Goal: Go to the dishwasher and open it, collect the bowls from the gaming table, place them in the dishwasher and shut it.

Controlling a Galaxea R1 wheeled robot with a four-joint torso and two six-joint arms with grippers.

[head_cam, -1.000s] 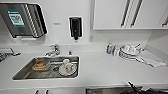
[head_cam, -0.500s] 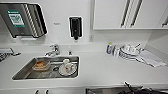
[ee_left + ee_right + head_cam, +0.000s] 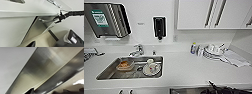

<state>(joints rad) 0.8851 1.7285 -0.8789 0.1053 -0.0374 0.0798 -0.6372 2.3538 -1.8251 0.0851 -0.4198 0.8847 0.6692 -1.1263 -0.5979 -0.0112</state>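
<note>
Your right gripper [image 3: 57,18] is up against the bar handle [image 3: 46,21] of the dishwasher [image 3: 37,30], reaching in from the side; I can't tell whether its fingers have closed on the bar. It looks placed there to pull the steel door open from its top edge. From the right wrist, that brushed front [image 3: 41,70] sits very close. From the head camera, the white counter [image 3: 189,70] spreads out, with the sink [image 3: 131,68] holding dishes and stacked plates [image 3: 211,51] near the wall.
</note>
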